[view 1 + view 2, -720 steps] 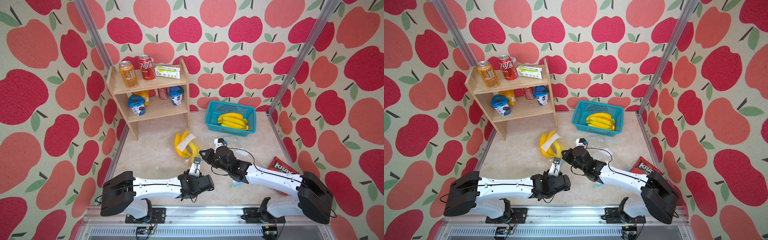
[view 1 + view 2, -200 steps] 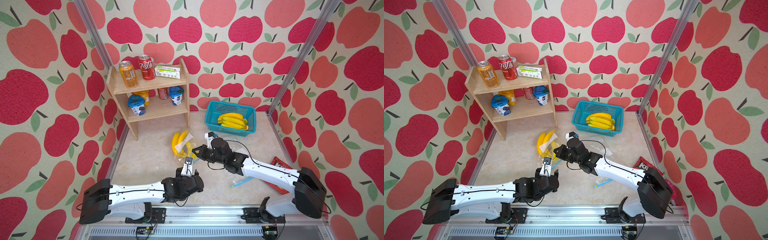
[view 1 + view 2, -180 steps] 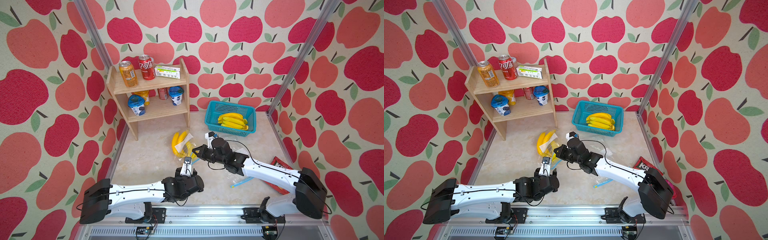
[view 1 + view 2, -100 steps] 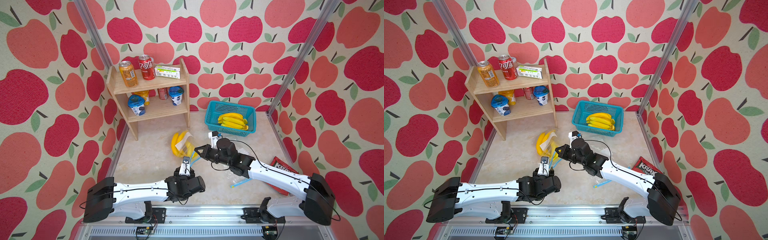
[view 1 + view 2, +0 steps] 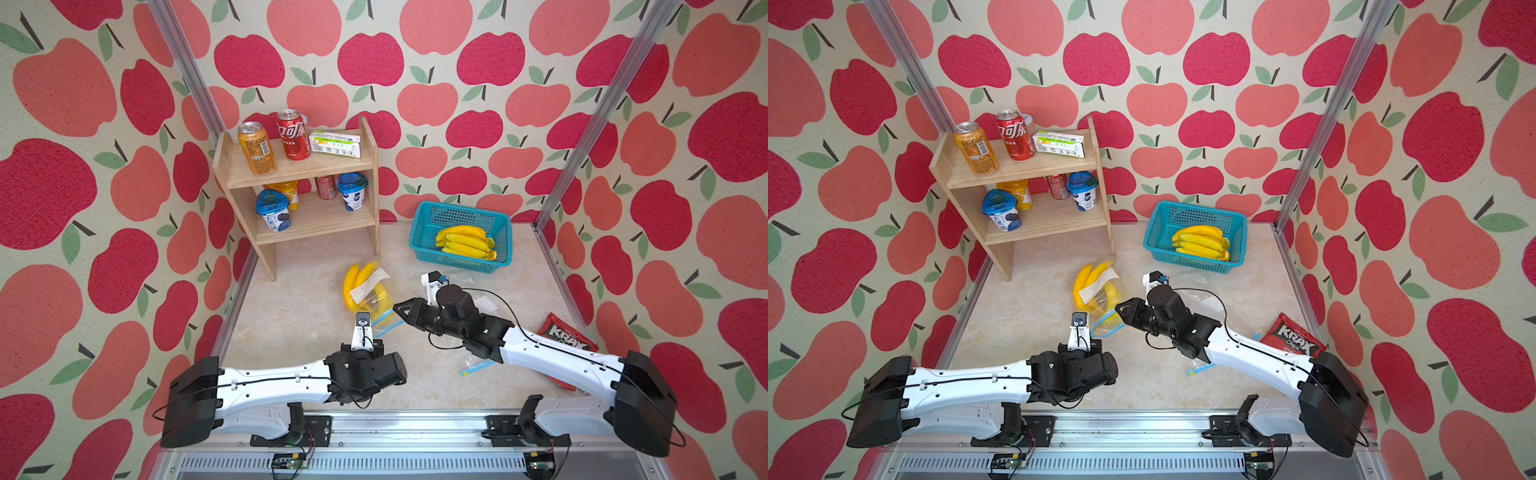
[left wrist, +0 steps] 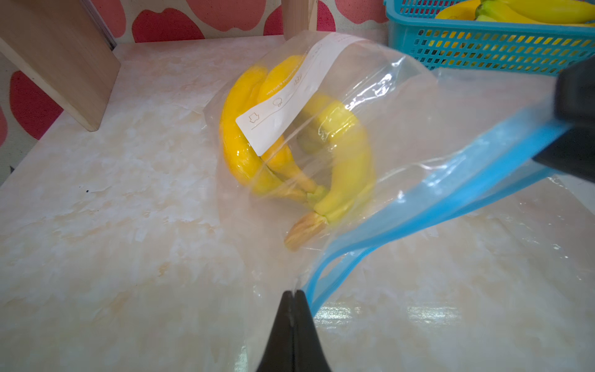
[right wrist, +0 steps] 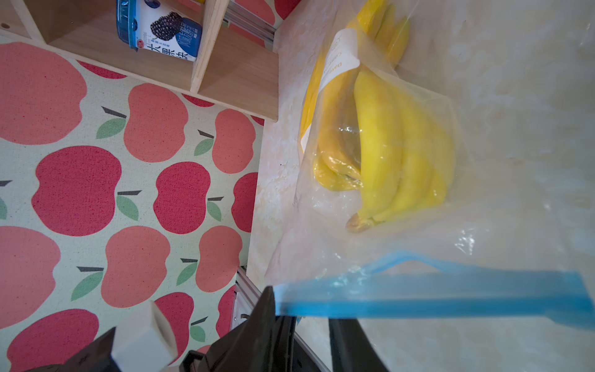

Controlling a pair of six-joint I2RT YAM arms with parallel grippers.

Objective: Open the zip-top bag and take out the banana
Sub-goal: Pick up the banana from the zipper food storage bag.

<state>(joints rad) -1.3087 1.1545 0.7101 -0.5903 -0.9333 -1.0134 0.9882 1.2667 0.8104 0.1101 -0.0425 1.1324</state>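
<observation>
The clear zip-top bag lies on the marble floor in front of both arms, also in a top view. The yellow banana bunch is inside it, behind a white label. My left gripper is shut, pinching the film at the bag's corner beside the blue zip strip. My right gripper is at the other end of the strip. Its jaws stand apart and the strip lies across them. In both top views its tip touches the bag's near edge.
A teal basket of bananas stands at the back right. A wooden shelf with cans and cups is at the back left. A red chips bag and a second clear bag lie by the right arm.
My left gripper has closed on the bag's corner. The right gripper's jaws, shut on the zip a second ago, have parted, and the right arm has drawn back slightly to the right.
</observation>
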